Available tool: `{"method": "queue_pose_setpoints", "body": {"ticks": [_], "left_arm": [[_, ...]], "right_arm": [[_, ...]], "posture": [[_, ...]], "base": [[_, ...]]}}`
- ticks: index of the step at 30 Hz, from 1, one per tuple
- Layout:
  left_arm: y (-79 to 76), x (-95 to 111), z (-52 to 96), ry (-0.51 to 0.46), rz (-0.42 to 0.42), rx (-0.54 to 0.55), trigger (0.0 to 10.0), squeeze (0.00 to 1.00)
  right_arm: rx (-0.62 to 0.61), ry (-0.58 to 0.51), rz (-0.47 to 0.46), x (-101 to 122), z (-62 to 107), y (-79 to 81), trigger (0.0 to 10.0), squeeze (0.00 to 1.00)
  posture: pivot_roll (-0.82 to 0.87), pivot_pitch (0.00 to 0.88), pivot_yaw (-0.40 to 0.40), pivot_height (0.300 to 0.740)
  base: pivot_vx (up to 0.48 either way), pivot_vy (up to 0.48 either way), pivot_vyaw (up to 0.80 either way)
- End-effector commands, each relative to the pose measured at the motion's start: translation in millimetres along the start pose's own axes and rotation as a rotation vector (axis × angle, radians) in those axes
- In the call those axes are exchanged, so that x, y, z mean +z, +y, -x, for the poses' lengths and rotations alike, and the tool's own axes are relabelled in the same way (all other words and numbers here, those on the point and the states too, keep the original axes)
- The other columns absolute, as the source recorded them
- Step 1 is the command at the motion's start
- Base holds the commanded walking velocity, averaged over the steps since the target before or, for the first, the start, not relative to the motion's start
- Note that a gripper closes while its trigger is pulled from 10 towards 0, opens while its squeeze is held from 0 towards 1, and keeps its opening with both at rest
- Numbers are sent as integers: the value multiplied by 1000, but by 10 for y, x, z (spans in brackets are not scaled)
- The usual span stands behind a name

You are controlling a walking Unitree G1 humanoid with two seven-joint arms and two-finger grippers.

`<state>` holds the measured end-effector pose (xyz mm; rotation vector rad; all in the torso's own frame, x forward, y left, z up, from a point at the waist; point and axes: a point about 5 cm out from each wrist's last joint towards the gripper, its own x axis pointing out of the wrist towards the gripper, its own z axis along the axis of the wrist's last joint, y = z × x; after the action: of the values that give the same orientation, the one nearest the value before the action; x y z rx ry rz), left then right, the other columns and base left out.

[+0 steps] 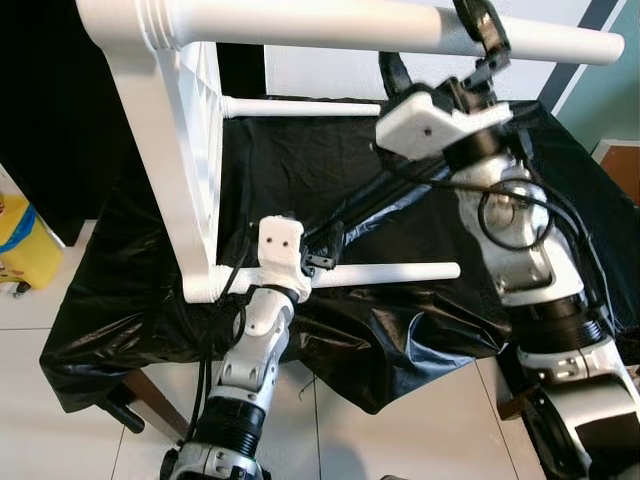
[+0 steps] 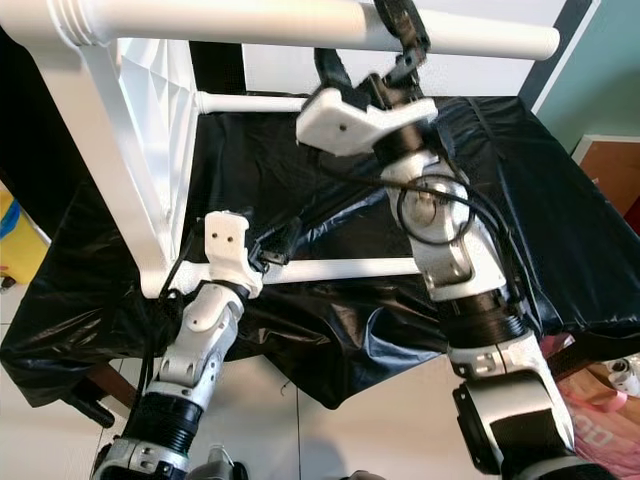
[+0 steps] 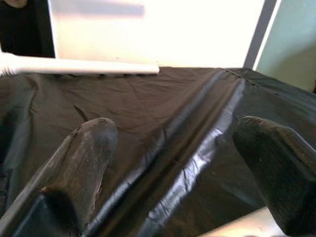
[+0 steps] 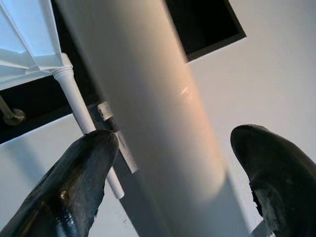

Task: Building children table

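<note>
My right gripper is raised with its two black fingers apart, one on each side of the upper table leg; from the right wrist view the leg runs between the fingers with room to spare, so I straddle it and do not clamp it. My left gripper sits low, fingers also spread and holding nothing, just above the lower leg at the near edge of the black plastic sheet.

The children's table lies on its side on that sheet, its white top standing on edge at my left. I count three legs seated in it, all running level toward my right, so their long axes go left to right across my view. A third leg lies farther back.

I judge the build well along: legs on, frame together. Whether a fourth leg is fitted I cannot tell. Left, I think, is checking tightness and turning it upright.
</note>
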<state>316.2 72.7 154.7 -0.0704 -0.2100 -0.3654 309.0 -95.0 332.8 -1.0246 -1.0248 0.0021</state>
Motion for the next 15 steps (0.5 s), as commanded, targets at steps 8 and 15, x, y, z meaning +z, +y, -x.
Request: {"method": "queue_pose_setpoints", "body": {"ticks": [8, 15], "left_arm": [[128, 8, -257, 5, 27, 69, 10000, 0], [244, -60, -362, 39, 62, 149, 10000, 0]], "right_arm": [[179, 7, 35, 41, -215, -156, 10000, 0], [236, 39, 51, 51, -297, -259, 7686, 0]], "posture": [[-59, 44, -65, 740], [-87, 39, -61, 740]], "base": [[0, 0, 0], [0, 0, 0]]}}
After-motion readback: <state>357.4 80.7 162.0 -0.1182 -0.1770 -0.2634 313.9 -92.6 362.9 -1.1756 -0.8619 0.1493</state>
